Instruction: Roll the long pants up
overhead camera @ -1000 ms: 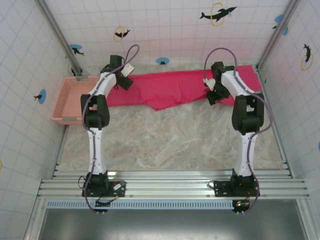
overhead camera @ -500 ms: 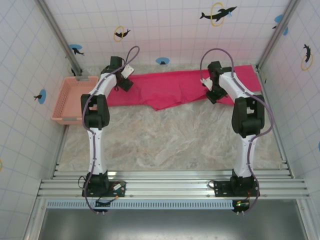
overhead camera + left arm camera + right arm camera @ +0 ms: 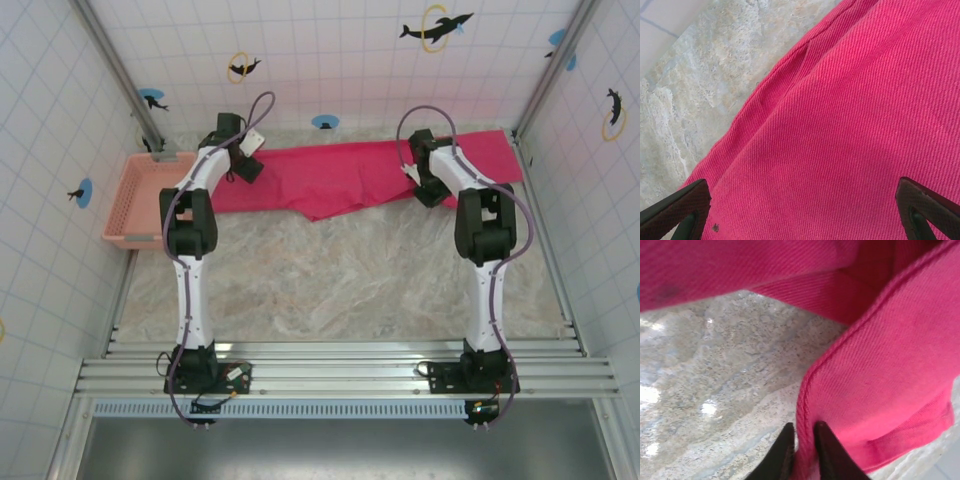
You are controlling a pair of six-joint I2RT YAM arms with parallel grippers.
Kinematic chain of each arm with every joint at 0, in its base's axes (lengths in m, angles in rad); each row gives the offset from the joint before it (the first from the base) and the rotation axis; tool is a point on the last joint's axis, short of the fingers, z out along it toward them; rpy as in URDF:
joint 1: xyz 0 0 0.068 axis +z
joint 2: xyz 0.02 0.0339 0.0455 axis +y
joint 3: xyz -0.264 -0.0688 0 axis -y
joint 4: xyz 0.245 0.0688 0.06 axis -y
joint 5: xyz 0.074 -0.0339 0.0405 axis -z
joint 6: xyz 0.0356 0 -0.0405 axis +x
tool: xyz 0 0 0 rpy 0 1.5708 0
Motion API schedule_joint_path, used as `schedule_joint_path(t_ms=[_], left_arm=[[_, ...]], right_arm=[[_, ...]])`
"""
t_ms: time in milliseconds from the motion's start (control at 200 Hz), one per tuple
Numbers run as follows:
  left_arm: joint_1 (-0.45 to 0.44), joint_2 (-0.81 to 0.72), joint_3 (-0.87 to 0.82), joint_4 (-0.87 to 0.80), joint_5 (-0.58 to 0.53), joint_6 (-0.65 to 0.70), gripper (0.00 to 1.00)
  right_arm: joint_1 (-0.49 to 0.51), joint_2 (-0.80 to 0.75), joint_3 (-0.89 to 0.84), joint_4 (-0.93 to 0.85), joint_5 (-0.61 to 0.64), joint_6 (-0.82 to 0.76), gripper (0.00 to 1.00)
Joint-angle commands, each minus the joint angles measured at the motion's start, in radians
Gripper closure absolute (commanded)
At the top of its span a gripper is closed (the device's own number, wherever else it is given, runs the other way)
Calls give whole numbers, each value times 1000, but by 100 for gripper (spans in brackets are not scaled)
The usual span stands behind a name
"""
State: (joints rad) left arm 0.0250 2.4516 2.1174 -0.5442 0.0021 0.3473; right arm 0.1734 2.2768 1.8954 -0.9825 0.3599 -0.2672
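Along the far side of the marbled beige table [image 3: 330, 270], bright magenta soft-cloth long pants [image 3: 340, 175] lie spread out. The right gripper [image 3: 801, 452] pinches only their stitched hem [image 3: 807, 390], which could slip out; the left gripper [image 3: 800, 200] hangs spread wide above the cloth, risking a skewed roll.

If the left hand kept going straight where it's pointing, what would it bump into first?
The pink pants. The left hand is open and points down at the cloth, which lies on the table, so it would likely touch cloth first. How near it is, I cannot tell.
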Motion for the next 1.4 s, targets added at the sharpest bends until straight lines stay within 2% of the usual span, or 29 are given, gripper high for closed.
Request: schedule_joint_path(t_ms=[0, 45, 245, 485, 601, 916, 1106, 1391], left_arm=[[14, -41, -19, 8, 25, -42, 3], [18, -45, -24, 9, 28, -45, 3], [27, -65, -37, 20, 52, -72, 3], [27, -76, -39, 15, 65, -76, 3], [16, -68, -13, -11, 51, -54, 3], [-38, -8, 126, -158, -15, 4, 2], [-61, 71, 288, -268, -69, -1, 3], [-69, 85, 296, -204, -75, -43, 3]], right_arm=[[-20, 4, 73, -2, 70, 22, 95], [-29, -7, 97, -1, 105, 22, 100], [-96, 13, 327, -4, 271, 21, 100], [-189, 259, 712, -46, 382, 44, 100], [-213, 363, 836, -26, 434, 44, 100], [-274, 435, 847, 298, 541, 138, 96], [-258, 395, 851, 522, 576, 79, 97], [-270, 349, 879, 549, 595, 38, 96]])
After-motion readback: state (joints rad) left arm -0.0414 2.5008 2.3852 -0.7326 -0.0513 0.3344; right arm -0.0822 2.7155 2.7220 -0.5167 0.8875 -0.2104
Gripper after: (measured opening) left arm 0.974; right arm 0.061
